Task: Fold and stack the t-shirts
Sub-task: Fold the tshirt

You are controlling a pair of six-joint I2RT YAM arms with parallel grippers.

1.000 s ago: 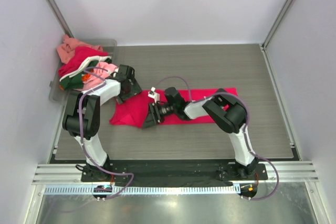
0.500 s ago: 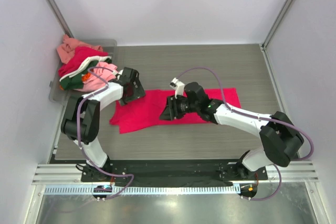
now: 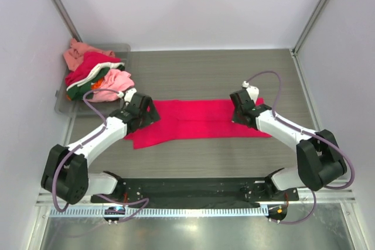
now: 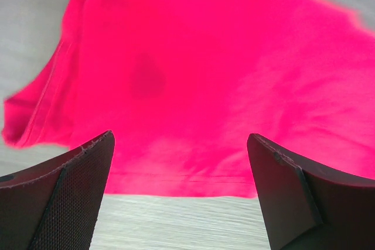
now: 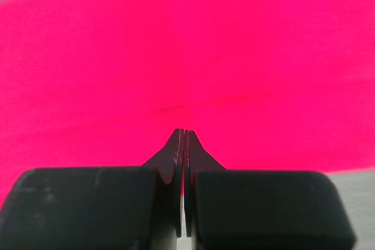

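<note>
A crimson-red t-shirt (image 3: 196, 118) lies spread flat across the middle of the table, its long side running left to right. My left gripper (image 3: 149, 114) hangs over its left end, jaws wide open. In the left wrist view the t-shirt (image 4: 193, 74) fills the space beyond the gripper (image 4: 180, 137), with its hem just ahead of the fingertips. My right gripper (image 3: 238, 111) is over the right end, shut. In the right wrist view its tips (image 5: 183, 131) meet above the t-shirt (image 5: 193, 45) near a faint crease, and I see no cloth pinched between them.
A clear bin (image 3: 124, 48) at the back left holds a heap of other t-shirts (image 3: 94, 74) in pink, red, green and white. Grey table (image 3: 234, 68) stretches behind the shirt. White walls close in on the left, right and back.
My right gripper has travelled from the shirt's left-centre to its right end and shut. The shirt now lies flatter and more spread out. The left gripper stayed by the left end, opening slightly.
</note>
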